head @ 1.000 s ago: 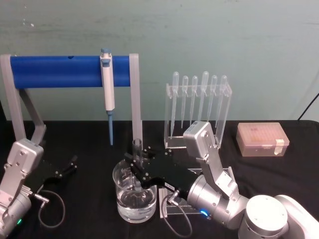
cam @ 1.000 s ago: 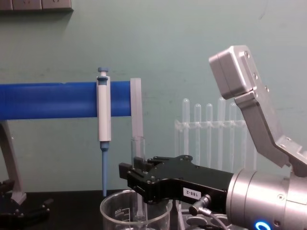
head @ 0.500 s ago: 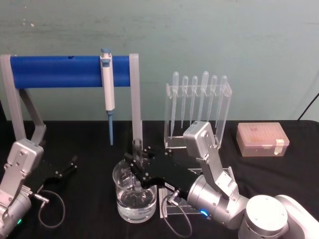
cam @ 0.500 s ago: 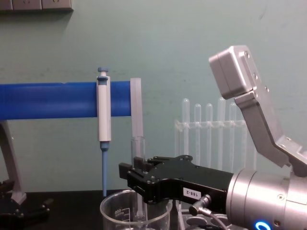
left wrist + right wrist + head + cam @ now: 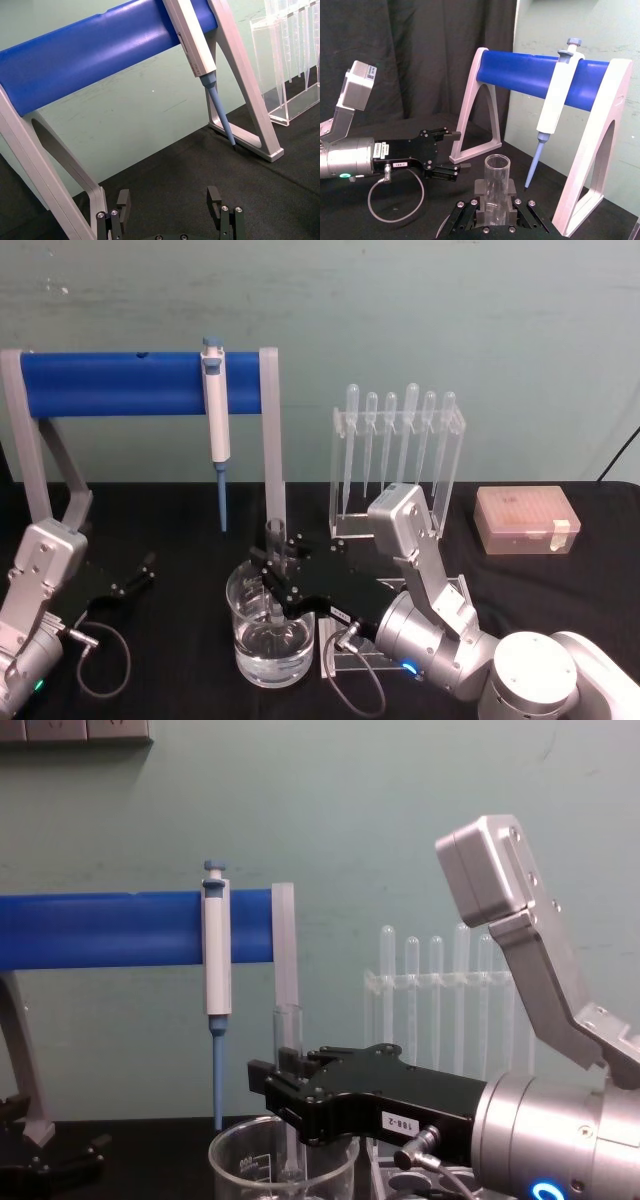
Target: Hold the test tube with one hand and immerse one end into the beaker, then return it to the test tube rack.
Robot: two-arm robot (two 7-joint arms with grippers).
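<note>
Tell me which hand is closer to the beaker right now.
Right. The right hand is just above the beaker, holding the test tube upright with its lower end inside. The left hand is open, well off to the beaker's left.

Lower centre: right gripper [image 5: 273, 578] clamps upright test tube [image 5: 276, 538], lower end inside beaker [image 5: 241, 636] | lower left: left gripper [image 5: 133, 578], fingers apart, by black table [image 5: 180, 530] | upper left: pipettor [image 5: 215, 420] hanging on blue stand [image 5: 110, 383] | centre right: pipette rack [image 5: 397, 455]
</note>
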